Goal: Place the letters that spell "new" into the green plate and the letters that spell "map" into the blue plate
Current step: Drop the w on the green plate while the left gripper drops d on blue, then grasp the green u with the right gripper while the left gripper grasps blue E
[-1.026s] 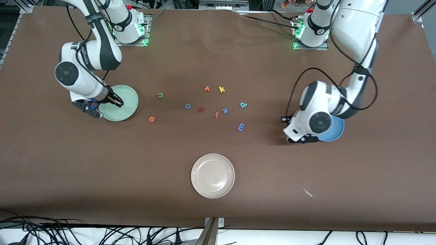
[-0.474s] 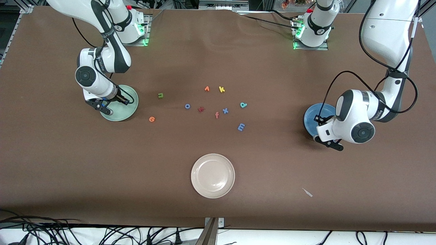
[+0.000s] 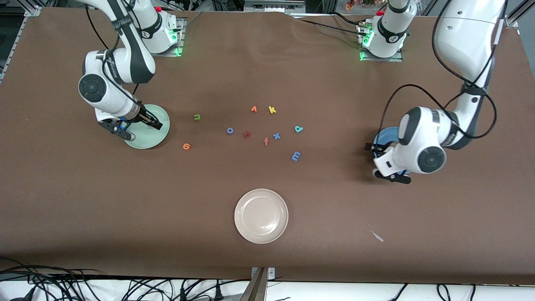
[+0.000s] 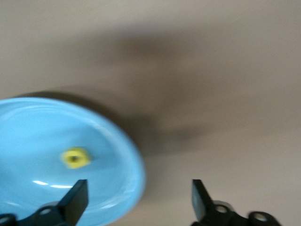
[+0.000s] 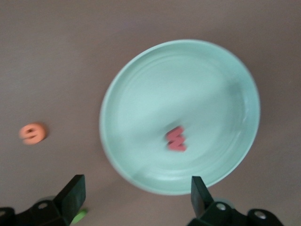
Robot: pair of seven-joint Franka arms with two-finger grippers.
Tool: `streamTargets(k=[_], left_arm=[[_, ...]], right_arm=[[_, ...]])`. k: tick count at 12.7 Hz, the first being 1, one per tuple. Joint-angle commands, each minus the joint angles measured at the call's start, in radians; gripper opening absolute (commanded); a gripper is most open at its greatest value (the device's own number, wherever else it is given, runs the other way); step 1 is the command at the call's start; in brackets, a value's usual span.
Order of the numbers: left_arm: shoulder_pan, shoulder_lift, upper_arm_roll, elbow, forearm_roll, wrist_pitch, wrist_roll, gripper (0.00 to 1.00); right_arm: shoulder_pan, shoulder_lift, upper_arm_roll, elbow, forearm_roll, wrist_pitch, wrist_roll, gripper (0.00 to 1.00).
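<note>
a: compared with a second ago, both arms have swung. the right gripper [image 3: 136,127] has moved a little sideways over the green plate [image 3: 161,133], and the left gripper [image 3: 386,163] has shifted so its wrist covers most of the blue plate [image 3: 381,139].

b: why are they parked over the plates?

a: my guess is each has just let a letter go. a pink w [image 5: 176,139] lies flat in the green plate, and a yellow a [image 4: 75,158] lies in the blue plate, though that view is smeared, so i read the shape loosely.

b: and the fingers?

a: both pairs stand wide apart, holding and touching nothing.

b: what's left?

a: the green n [image 3: 197,117] and orange e [image 3: 186,146] lie on the table near the green plate. the blue m [image 3: 296,156] and teal p [image 3: 298,129] sit in the middle cluster, toward the left arm's end. the stray k [image 3: 272,110], o [image 3: 230,130], x [image 3: 276,136] and f [image 3: 266,141] stay out, as does the cream plate [image 3: 244,228].
</note>
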Motion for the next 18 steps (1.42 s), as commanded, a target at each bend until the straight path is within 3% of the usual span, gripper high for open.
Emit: streamTargets(k=[1, 3, 5, 7, 9, 12, 14, 18], left_arm=[[-0.014, -0.022, -0.091, -0.015, -0.014, 0.063, -0.25, 1.0], [-0.026, 0.006, -0.162, -0.015, -0.006, 0.193, -0.452, 1.0], [-0.127, 0.03, -0.164, 0.0, 0.024, 0.287, -0.525, 1.0], [-0.161, 0.081, -0.164, 0.046, 0.085, 0.358, -0.528, 1.0], [-0.212, 0.136, -0.165, 0.096, 0.2, 0.359, -0.541, 1.0], [-0.224, 0.193, -0.161, 0.132, 0.288, 0.364, -0.553, 1.0], [-0.256, 0.244, -0.161, 0.209, 0.305, 0.358, -0.559, 1.0], [-0.269, 0.268, -0.154, 0.22, 0.305, 0.358, -0.561, 1.0]], right_arm=[[0.003, -0.016, 0.092, -0.007, 0.023, 0.032, 0.052, 0.99], [0.003, -0.012, 0.153, -0.007, 0.071, 0.075, 0.245, 0.94], [0.003, 0.005, 0.162, -0.013, 0.077, 0.086, 0.322, 0.94], [0.003, 0.037, 0.159, -0.027, 0.112, 0.116, 0.453, 0.94], [0.005, 0.069, 0.213, -0.036, 0.112, 0.162, 0.653, 0.94], [0.02, 0.118, 0.228, -0.051, 0.112, 0.211, 0.823, 0.91], [0.052, 0.135, 0.228, -0.094, 0.111, 0.314, 0.913, 0.91], [0.09, 0.16, 0.23, -0.148, 0.111, 0.42, 0.919, 0.89]])
